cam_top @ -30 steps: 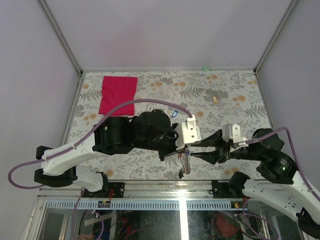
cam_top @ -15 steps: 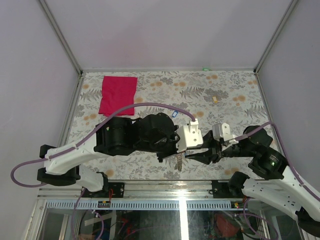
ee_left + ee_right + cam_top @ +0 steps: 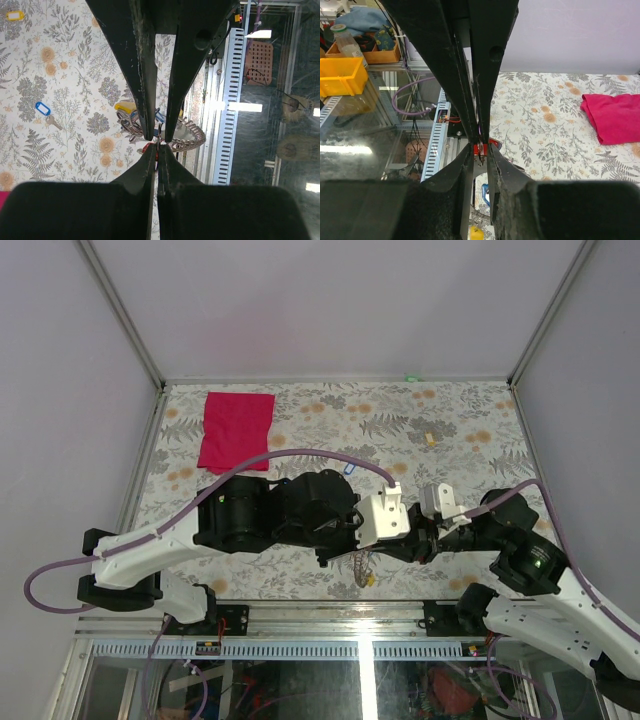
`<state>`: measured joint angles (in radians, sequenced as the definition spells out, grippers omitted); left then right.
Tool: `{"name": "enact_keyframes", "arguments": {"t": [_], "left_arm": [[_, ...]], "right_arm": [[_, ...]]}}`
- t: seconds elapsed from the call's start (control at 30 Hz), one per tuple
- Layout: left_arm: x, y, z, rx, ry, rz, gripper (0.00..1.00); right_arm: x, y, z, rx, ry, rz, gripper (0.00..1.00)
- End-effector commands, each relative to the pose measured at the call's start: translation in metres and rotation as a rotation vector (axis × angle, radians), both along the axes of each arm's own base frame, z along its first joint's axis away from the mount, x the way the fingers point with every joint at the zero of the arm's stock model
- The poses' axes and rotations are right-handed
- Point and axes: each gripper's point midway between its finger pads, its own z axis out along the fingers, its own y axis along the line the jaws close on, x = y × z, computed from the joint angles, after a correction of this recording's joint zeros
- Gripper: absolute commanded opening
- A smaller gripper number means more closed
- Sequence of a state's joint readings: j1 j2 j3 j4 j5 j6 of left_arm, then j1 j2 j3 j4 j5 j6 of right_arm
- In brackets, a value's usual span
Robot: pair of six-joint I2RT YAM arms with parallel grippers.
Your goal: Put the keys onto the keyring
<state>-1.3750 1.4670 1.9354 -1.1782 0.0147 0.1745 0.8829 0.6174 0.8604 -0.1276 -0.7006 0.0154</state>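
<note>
My left gripper (image 3: 368, 546) is shut on the thin metal keyring (image 3: 362, 568) and holds it above the table's near edge. The ring and its greyish braided strap (image 3: 191, 137) hang under the fingertips. Yellow (image 3: 124, 106), blue (image 3: 159, 116) and red (image 3: 149, 148) tagged keys hang in that bunch. My right gripper (image 3: 392, 546) faces the left one tip to tip. Its jaws stand slightly apart on either side of the red tag (image 3: 481, 148) and a bit of metal. A loose blue-tagged key (image 3: 42, 108) and a loose yellow-tagged key (image 3: 13, 15) lie on the table.
A red cloth (image 3: 236, 428) lies at the far left of the floral table (image 3: 470, 420). The metal rail of the near table edge (image 3: 227, 100) runs right below the grippers. Grey walls close in the back and sides.
My right gripper has moved left until its tips meet the left gripper's tips. The left gripper and the hanging keyring shifted slightly.
</note>
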Motion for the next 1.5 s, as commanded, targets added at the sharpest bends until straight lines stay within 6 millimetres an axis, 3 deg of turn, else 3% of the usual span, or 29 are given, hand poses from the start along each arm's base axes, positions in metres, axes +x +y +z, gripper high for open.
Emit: {"name": "enact_keyframes", "arguments": {"t": [0.0,0.23,0.43,0.77,1.1,1.47], "left_arm": [[0.001,-0.004,0.019,-0.055,-0.036,-0.007,0.0],[0.0,-0.004,0.019,-0.056,-0.036,-0.009,0.0],[-0.001,-0.005,0.022,-0.07,-0.037,-0.011,0.0],[-0.01,-0.001,0.054,-0.3,-0.03,-0.024,0.25],[-0.019,0.001,0.08,-0.569,-0.013,-0.031,0.3],[-0.025,-0.008,0.073,-0.586,0.014,-0.063,0.33]], "right_arm": [[0.001,0.004,0.005,0.017,-0.017,0.013,0.22],[0.003,0.004,0.002,0.012,-0.015,0.005,0.22],[0.004,0.004,0.009,0.019,-0.011,-0.01,0.0],[-0.009,-0.011,0.039,0.109,-0.04,-0.007,0.0],[-0.018,-0.016,0.057,0.193,-0.052,0.013,0.0],[-0.018,-0.017,0.066,0.211,-0.054,0.007,0.0]]}}
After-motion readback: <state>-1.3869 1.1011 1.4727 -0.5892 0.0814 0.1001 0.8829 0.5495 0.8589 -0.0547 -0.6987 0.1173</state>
